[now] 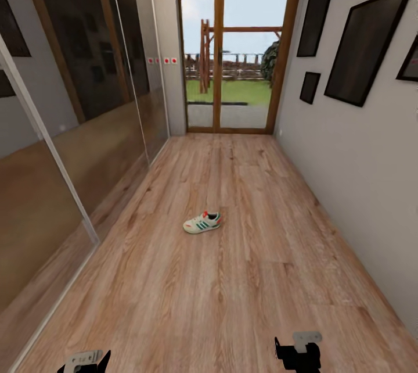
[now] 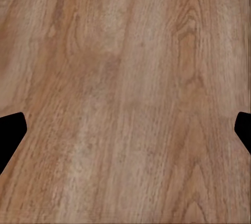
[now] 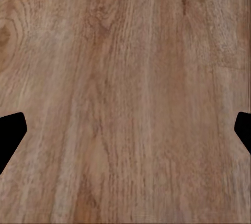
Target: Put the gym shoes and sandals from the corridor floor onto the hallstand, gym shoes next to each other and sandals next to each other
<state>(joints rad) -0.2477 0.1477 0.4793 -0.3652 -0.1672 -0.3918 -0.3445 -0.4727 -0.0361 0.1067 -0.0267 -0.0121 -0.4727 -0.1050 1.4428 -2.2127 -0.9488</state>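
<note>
One gym shoe [image 1: 202,222], white with green stripes and a red-orange heel, lies on the corridor floor [image 1: 232,280] in the middle of the head view, toe pointing left. The sandals and the hallstand are out of view. My left gripper [image 1: 85,362] and right gripper [image 1: 298,352] sit at the bottom edge of the head view, well short of the shoe. In the left wrist view the left gripper [image 2: 125,130] stands open over bare wood planks. The right wrist view has the right gripper [image 3: 125,130] open too, with nothing between its fingers.
A glossy mirrored wardrobe wall [image 1: 69,146] runs along the left. A grey wall with dark picture frames [image 1: 366,42] lines the right. A wood-framed glass door [image 1: 232,47] closes the far end. Wide floor lies between me and the shoe.
</note>
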